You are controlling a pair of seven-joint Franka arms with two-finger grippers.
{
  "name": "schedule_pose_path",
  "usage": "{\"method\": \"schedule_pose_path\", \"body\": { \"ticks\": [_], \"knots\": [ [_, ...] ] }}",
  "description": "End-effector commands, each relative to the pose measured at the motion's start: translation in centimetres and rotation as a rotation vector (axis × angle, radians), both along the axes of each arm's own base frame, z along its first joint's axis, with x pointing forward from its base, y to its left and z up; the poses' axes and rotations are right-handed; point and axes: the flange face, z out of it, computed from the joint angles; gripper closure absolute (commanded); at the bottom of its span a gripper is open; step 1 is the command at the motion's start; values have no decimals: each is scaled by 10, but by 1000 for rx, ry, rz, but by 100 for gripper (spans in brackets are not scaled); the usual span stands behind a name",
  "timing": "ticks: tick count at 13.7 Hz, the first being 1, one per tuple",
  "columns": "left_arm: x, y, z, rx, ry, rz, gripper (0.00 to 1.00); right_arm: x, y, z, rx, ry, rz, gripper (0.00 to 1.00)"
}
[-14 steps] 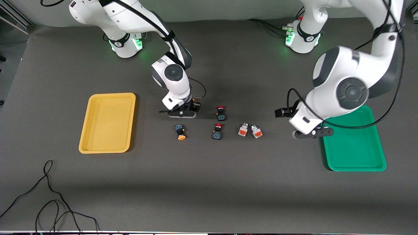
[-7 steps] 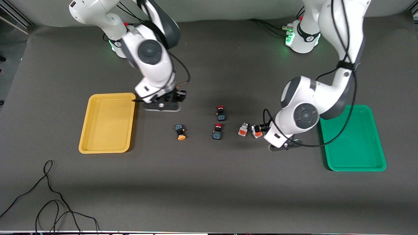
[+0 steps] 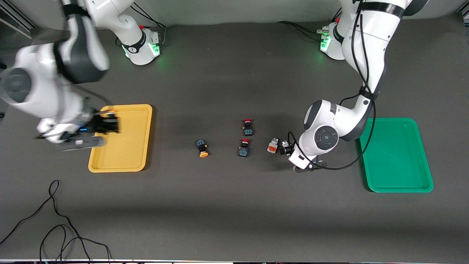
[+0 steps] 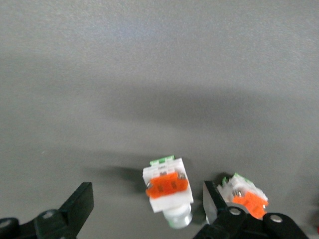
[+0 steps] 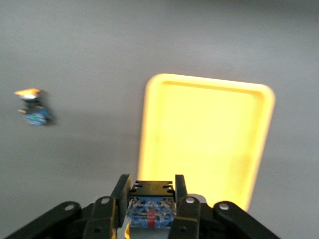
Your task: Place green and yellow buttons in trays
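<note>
My right gripper [image 3: 107, 124] [image 5: 149, 199] is shut on a dark blue-bodied yellow button [image 5: 149, 210]. It hangs over the edge of the yellow tray [image 3: 128, 146] [image 5: 204, 134] that lies toward the right arm's end of the table. A second yellow-capped button [image 3: 202, 148] [image 5: 32, 107] lies on the mat mid-table. My left gripper [image 3: 284, 149] [image 4: 147, 206] is open, low over two whitish buttons with orange faces. One of them [image 3: 272, 146] [image 4: 167, 186] sits between the fingers. The other [image 4: 245, 200] lies just outside one finger. The green tray [image 3: 399, 165] holds nothing.
Two dark buttons with red caps [image 3: 248, 127] [image 3: 244, 147] lie between the yellow-capped button and the whitish pair. Loose black cables [image 3: 55, 220] trail on the mat near the front edge, at the right arm's end.
The right arm carried its button from mid-table to over the yellow tray's edge. The left arm swung from the green tray over to the whitish buttons and lowered.
</note>
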Motion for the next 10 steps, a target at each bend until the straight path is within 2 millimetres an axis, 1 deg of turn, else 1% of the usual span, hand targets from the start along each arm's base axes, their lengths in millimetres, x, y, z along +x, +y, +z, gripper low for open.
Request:
{"method": "schedule_pose_path", "body": {
  "ticks": [1, 2, 3, 4, 5, 6, 7, 8, 10],
  "knots": [
    [-7, -11, -11, 8, -7, 17, 2, -12, -70, -6, 43, 12, 64, 78],
    [-9, -11, -18, 11, 2, 19, 3, -17, -83, -20, 48, 15, 59, 78],
    [-10, -13, -23, 10, -4, 16, 5, -22, -93, -43, 43, -1, 52, 78],
    [-9, -13, -26, 11, -6, 31, 9, -28, -99, -68, 36, -29, 61, 79],
    [-10, -15, -28, 15, -1, 49, 29, -37, -111, -97, 17, -62, 52, 79],
    [-14, -22, -28, 19, 0, 59, 75, -44, -121, -122, -1, -97, 53, 80],
    [-16, -24, -32, 26, 7, 77, 100, -46, -123, -144, -12, -114, 58, 80],
    [-18, -27, -33, 28, 8, 85, 100, -46, -129, -165, -15, -106, 46, 80],
    [-17, -27, -31, 27, 6, 86, 100, -45, -132, -207, 20, -99, 49, 80]
  ]
}}
